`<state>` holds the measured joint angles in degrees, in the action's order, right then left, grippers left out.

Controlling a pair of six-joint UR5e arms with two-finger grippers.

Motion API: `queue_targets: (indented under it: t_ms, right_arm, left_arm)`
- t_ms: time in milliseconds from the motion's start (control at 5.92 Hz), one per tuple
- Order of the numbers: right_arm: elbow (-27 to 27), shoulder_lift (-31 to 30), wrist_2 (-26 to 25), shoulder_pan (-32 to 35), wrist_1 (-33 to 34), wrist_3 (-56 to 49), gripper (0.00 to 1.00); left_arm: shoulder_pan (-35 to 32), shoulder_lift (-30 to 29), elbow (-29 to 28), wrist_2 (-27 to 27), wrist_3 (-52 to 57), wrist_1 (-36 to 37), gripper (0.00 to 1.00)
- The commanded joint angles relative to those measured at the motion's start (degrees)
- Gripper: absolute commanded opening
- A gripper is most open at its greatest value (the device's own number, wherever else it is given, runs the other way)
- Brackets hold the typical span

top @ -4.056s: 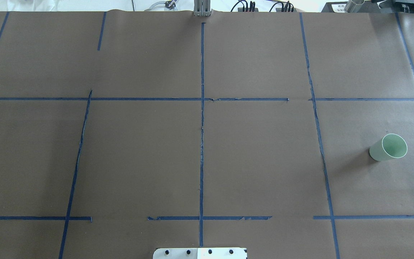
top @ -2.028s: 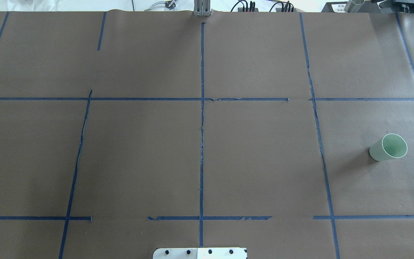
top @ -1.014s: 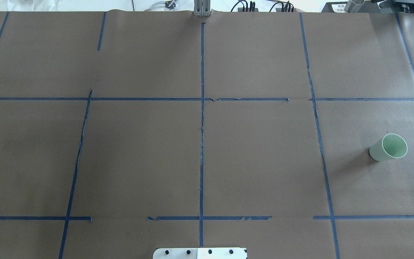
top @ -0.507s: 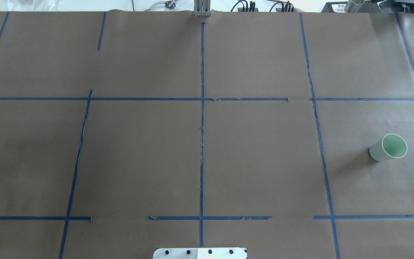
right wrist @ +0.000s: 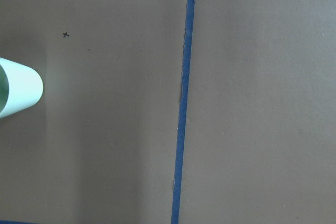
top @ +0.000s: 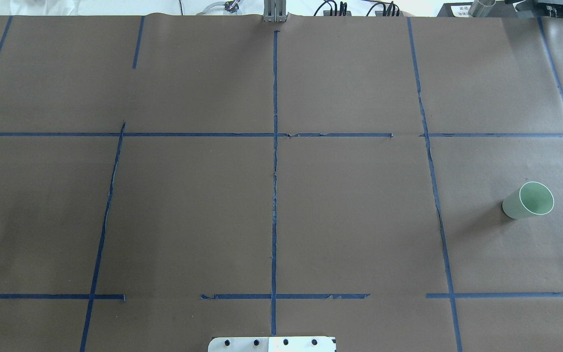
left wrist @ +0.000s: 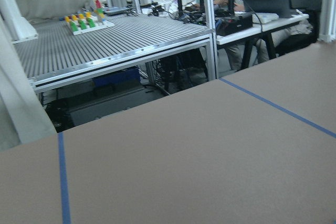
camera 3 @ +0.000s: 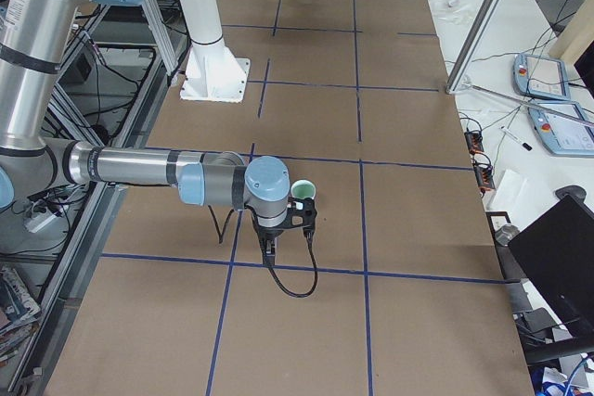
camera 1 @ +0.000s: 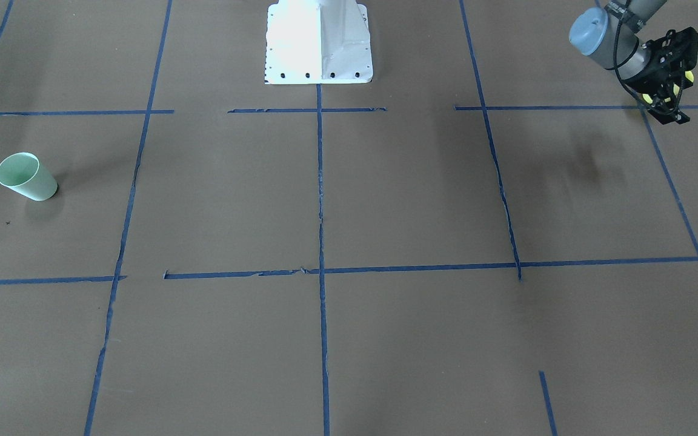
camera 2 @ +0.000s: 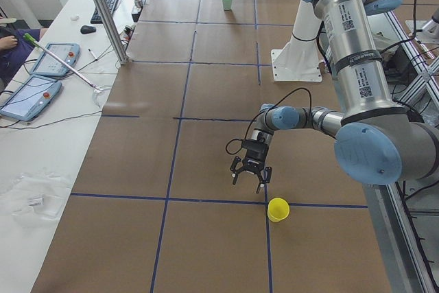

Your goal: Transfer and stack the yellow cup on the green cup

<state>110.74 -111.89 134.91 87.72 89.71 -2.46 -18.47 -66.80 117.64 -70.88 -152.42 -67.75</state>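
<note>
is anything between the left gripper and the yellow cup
Nothing visible. In the exterior left view the left gripper hangs close beside the upright yellow cup, with only brown table paper and a blue tape line below the gap.

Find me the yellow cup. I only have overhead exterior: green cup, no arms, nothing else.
Observer: Yellow cup stands upright beside a tape line, far out on the robot's left, beyond your frame.
Operator: Anything holding it?
Observer: No. Left pincer hangs open next to it, apart from it.
Operator: Right arm?
Observer: Right pincer is well above the table, off to the side of the green cup. Open.
</note>
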Motion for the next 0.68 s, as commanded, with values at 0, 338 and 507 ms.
queue_targets:
  t_ms: [0, 338, 507]
  right_arm:
    - [0.0, 0.0, 0.0, 0.0, -0.06, -0.17, 1.0]
    - [0.18, 0.0, 0.0, 0.0, -0.06, -0.18, 1.0]
    - [0.18, 0.0, 0.0, 0.0, -0.06, -0.18, 1.0]
  left_arm:
    - [5.86, -3.76, -0.13, -7.31, -14.76, 10.66, 1.0]
    - [9.84, -5.97, -0.83, -11.21, -22.89, 15.7, 1.0]
    - [11.42, -5.98, -1.7, -11.73, -24.66, 15.71, 1.0]
